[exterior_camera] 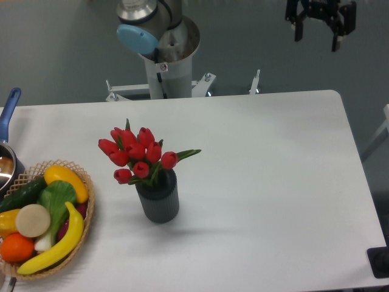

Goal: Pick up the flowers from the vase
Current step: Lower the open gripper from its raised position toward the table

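The tulips (137, 153) stand in the ribbed vase (158, 201), which sits on the table (273, 182) left of its middle. Well to the left of the vase, at the table's front left corner, lies a woven basket (85, 182) holding a banana (58, 246), an orange (15, 247) and a cucumber (21, 193). Behind the basket, at the left edge, sits a saucepan (6, 161). The gripper (317, 33) hangs beyond the table's far right edge, well apart from the vase.

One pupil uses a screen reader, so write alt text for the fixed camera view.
A bunch of red tulips stands in a dark ribbed vase on a white table. The robot's gripper hangs open at top right, far from them. A basket of fruit and vegetables sits at lower left.
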Available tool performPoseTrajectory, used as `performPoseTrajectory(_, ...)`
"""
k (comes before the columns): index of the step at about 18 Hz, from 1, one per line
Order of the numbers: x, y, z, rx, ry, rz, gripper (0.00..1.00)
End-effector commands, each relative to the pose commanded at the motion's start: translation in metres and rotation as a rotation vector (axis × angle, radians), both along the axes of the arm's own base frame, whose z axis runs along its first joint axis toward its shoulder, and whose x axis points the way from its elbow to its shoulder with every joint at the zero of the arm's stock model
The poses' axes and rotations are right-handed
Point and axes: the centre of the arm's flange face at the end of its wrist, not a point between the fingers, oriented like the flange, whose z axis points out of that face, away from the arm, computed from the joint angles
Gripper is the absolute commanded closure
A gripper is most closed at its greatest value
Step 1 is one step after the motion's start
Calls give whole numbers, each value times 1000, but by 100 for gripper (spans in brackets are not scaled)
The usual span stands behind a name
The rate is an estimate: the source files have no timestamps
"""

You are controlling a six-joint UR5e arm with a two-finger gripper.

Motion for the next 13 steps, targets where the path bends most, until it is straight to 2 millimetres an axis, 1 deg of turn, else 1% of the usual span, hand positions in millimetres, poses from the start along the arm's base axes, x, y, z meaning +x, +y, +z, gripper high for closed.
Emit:
performPoseTrajectory(3,1,1,-2,0,-5,-3,0)
performPoseTrajectory(7,6,9,-4,9,-12,-4,0)
performPoseTrajectory(9,6,13,-9,73,-27,-14,0)
performPoseTrajectory(10,7,15,-13,139,-50,17,0)
performPoseTrajectory(11,8,16,-15,161,-68,53,0)
performPoseTrajectory(13,13,20,-12,185,-86,106,0)
